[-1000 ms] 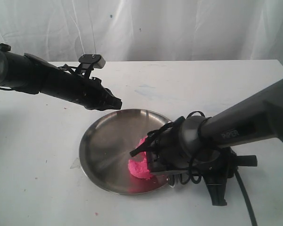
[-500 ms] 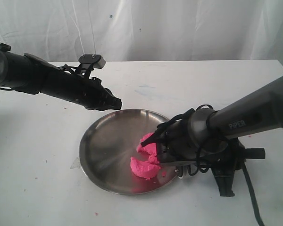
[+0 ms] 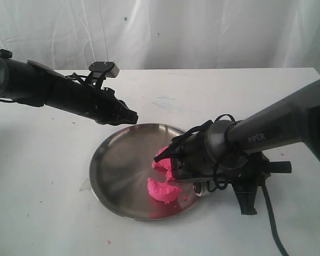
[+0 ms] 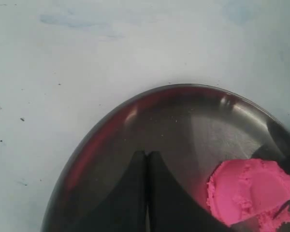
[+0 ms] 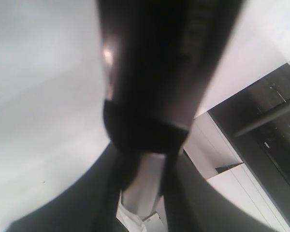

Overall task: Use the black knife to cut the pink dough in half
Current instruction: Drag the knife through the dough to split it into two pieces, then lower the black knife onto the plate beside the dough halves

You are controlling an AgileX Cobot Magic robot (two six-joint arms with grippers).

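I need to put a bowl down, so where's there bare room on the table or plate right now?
Bare table lies left of the plate, and also behind it toward the curtain. The plate's left half is bare, though the left gripper hangs over its far rim. The right side is crowded: dough, knife, right gripper.
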